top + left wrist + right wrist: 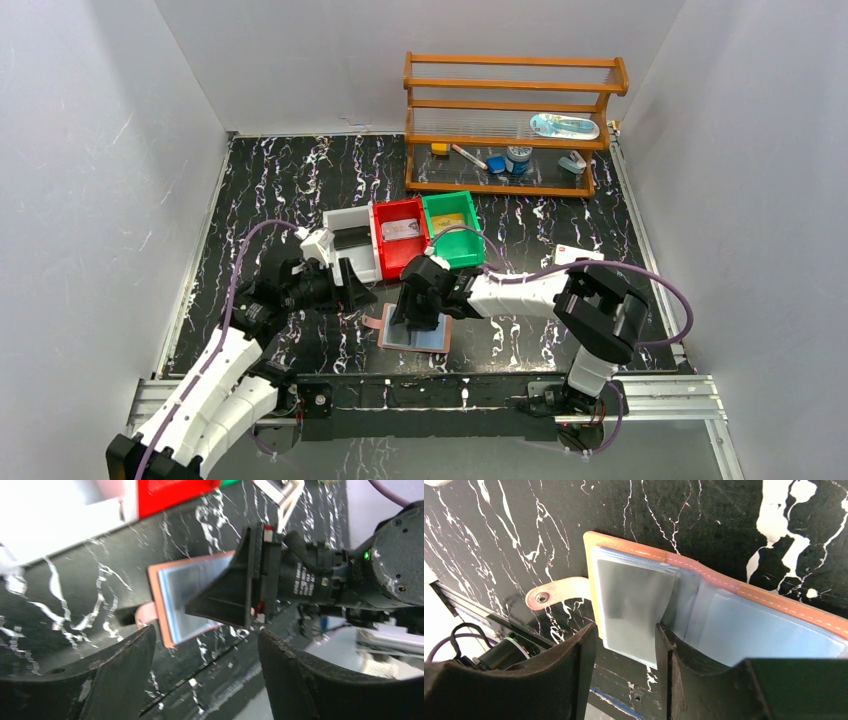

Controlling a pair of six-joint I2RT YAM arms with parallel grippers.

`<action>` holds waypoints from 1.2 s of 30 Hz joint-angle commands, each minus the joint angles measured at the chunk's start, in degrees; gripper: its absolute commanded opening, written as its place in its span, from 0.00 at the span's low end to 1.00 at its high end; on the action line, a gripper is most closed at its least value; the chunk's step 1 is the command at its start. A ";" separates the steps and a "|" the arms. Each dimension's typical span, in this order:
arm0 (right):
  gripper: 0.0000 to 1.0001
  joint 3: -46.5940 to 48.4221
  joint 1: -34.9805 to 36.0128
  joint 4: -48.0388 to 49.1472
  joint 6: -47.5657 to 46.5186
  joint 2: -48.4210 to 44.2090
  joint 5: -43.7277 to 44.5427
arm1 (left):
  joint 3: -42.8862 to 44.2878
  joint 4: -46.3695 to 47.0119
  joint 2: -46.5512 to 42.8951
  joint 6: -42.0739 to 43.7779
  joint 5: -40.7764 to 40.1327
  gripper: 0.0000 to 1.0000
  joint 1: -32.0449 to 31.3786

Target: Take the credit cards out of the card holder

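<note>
Leather card holder (724,580) open, 1 grey card (634,595) inside; right gripper (625,632) half-parted astride it, hold unclear; left gripper (206,635) wide, empty

Black marble-pattern table (290,180). The card holder (634,600) lies open and flat on it, right under the right fingers (569,680), with its strap tab (554,594) on the tabletop just outside them. White bin (345,217), red bin (400,262) and green bin (445,197) sit in a row just past the left fingers (115,675) and the right fingers. Wooden rack (510,60) stands well beyond both, at the back. White box (580,255) is well off to the right of the right fingers.
</note>
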 commanded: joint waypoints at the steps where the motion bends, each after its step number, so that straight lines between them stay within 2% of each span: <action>1: 0.56 -1.60 0.70 -2.22 0.74 0.97 -0.55 | 0.30 0.20 3.04 -4.07 12.35 0.70 0.22; 4: 0.61 2.69 0.66 -8.14 -0.43 0.60 2.87 | 0.26 -0.41 3.19 -4.31 9.84 0.70 0.22; 8: 0.70 17.70 4.93 -26.11 -3.28 2.32 14.82 | 2.77 -5.95 -1.20 -1.91 -3.65 0.75 0.22; 13: 0.75 24.37 5.75 -32.85 -2.03 10.60 16.74 | 2.93 -8.61 -6.90 -1.91 -11.31 0.77 0.22; 23: 0.76 23.31 5.86 -31.94 -1.84 13.31 15.07 | 2.92 -8.77 -7.51 -2.09 -12.84 0.78 0.20; 36: 0.76 27.51 6.26 -35.74 -1.56 9.73 19.09 | 2.87 -8.76 -7.73 -2.19 -13.07 0.79 0.20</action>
